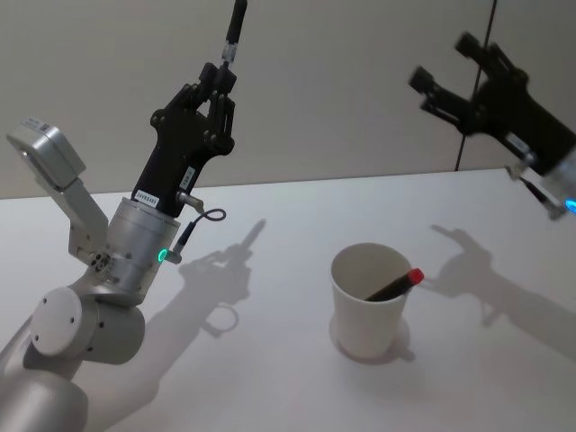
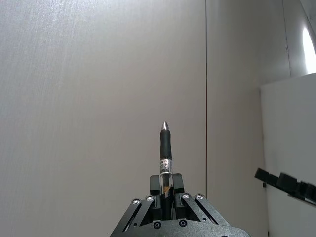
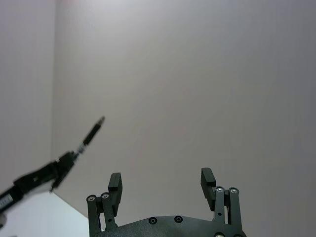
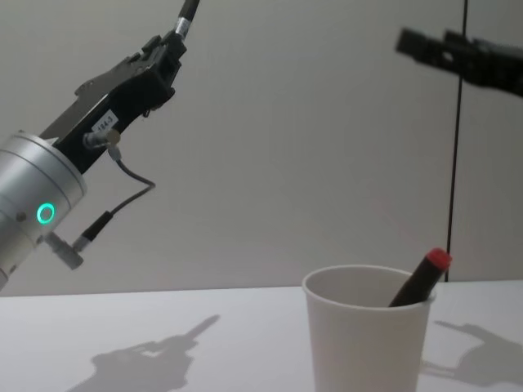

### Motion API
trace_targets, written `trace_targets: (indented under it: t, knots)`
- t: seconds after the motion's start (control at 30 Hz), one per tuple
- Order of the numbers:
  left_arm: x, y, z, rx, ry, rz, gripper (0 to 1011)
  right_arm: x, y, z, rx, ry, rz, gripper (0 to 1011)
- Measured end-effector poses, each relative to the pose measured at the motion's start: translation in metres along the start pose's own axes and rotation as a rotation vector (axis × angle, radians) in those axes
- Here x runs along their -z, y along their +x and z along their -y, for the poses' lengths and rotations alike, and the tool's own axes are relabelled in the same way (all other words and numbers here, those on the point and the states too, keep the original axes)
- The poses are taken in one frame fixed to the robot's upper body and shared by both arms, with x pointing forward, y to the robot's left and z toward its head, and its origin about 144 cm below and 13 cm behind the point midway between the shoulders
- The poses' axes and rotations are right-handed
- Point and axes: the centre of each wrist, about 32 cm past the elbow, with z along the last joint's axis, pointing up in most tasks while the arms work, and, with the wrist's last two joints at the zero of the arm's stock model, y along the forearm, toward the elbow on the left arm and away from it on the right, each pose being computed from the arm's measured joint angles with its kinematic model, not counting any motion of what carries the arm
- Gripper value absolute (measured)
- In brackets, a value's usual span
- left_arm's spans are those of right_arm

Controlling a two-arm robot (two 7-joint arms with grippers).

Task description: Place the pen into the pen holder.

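Observation:
My left gripper (image 1: 221, 83) is raised high over the table's left side, shut on a black pen (image 1: 236, 25) that points up and away; the pen (image 2: 166, 147) stands straight out from between its fingers. The pen holder, a white paper cup (image 1: 364, 328), stands upright on the table to the right and below; a second black pen with a red end (image 1: 397, 284) leans inside it. In the chest view the cup (image 4: 359, 351) sits low at centre right, with the red-ended pen (image 4: 420, 279) sticking out over its rim. My right gripper (image 1: 445, 61) hangs open and empty, high at the right.
The white table (image 1: 270, 234) stretches around the cup, with the arms' shadows on it. A plain grey wall stands behind. In the left wrist view the right gripper (image 2: 287, 185) shows farther off. In the right wrist view the left gripper with its pen (image 3: 92, 134) shows farther off.

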Motion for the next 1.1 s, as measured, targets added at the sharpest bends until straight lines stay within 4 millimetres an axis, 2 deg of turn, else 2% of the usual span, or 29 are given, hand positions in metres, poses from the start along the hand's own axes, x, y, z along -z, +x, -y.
trace_targets:
  t: [0.07,0.1,0.37,0.47,0.5,0.57,0.8,1.1]
  knots:
    - [0.0,0.0,0.0,0.0,-0.003,0.0,150,0.0,-0.003,-0.014,-0.027,0.061,-0.016,1001]
    - [0.0,0.0,0.0,-0.001,-0.004,-0.001,150,0.0,-0.003,-0.014,-0.027,0.061,-0.016,1001]
    - [0.0,0.0,0.001,-0.002,-0.013,-0.001,150,0.002,-0.012,-0.055,-0.108,0.236,-0.06,1002]
    - [0.0,0.0,0.001,-0.002,-0.014,-0.001,150,0.001,-0.017,-0.076,-0.143,0.314,-0.079,1002]
    - [0.0,0.0,0.001,-0.002,-0.014,-0.001,150,0.001,-0.017,-0.076,-0.143,0.314,-0.079,1002]
    - [0.0,0.0,0.001,-0.003,-0.016,-0.001,150,0.0,-0.02,-0.091,-0.169,0.371,-0.091,1002]
    - [0.0,0.0,0.001,-0.002,-0.019,-0.001,150,-0.001,-0.025,-0.113,-0.206,0.449,-0.107,1002]
    - [0.0,0.0,0.001,-0.002,-0.02,-0.002,150,-0.003,-0.029,-0.127,-0.228,0.495,-0.115,1002]
